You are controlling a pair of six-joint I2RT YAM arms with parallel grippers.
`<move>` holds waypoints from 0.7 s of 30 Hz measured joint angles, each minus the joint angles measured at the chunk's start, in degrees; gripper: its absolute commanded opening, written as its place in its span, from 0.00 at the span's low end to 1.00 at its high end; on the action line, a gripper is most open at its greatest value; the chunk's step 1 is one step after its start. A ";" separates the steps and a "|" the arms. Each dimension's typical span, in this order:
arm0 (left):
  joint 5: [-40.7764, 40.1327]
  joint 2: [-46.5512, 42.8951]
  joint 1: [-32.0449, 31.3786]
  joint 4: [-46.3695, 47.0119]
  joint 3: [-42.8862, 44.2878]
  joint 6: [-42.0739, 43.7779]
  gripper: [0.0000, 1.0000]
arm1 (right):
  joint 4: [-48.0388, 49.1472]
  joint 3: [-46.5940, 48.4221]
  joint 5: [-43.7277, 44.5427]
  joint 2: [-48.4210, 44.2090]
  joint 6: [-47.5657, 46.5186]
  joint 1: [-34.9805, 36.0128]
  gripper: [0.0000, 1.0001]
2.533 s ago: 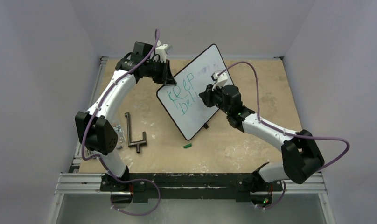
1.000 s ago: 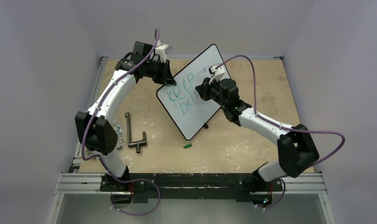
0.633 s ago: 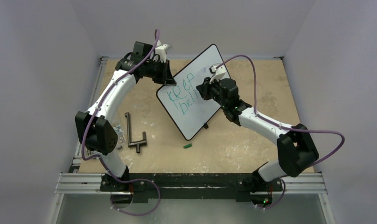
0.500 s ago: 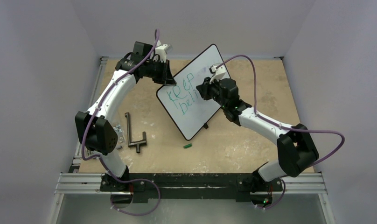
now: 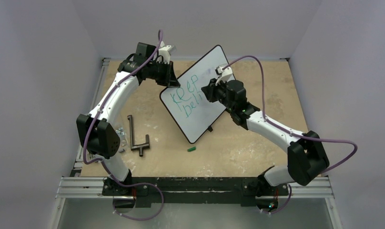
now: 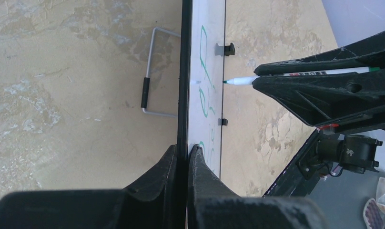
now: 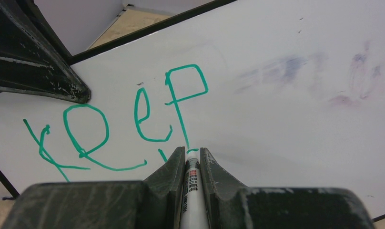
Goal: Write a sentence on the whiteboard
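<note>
Both jaws are closed. The left gripper (image 6: 182,149) pinches the black frame on the whiteboard (image 5: 203,119) at its raised long edge. The right gripper (image 7: 192,151) clamps a green marker (image 7: 192,193) lengthwise between its fingers.

The whiteboard stands propped on its wire stand (image 6: 149,90), leaning back, with its face turned toward the right arm. Its long axis runs from near-left to far-right in the top view. The sentence (image 5: 185,98) follows that axis, with "Keep" above a started second line.

The marker points nearly square at the whiteboard's face, tip just under the "p". We can't tell whether the tip touches.

Risks, as we judge them:
- Too much push from the marker could rock the whiteboard back or skid its feet, since only one pinch steadies it.
- Too little push would break the strokes.
- The marker may slide back in the jaws under load.
- The new letters sit tight under "Keep" and could cross the "p" tail.

A green cap (image 5: 191,149) lies off the whiteboard's near corner.
</note>
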 measured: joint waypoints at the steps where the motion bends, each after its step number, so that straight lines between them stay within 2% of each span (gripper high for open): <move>1: 0.00 -0.02 0.00 -0.02 0.00 0.00 0.00 | -0.04 0.00 0.17 -0.37 -0.07 0.00 0.00; 21: 0.00 -0.13 0.00 -0.20 0.00 0.00 0.00 | 0.02 -0.42 1.64 1.81 0.02 -1.27 0.00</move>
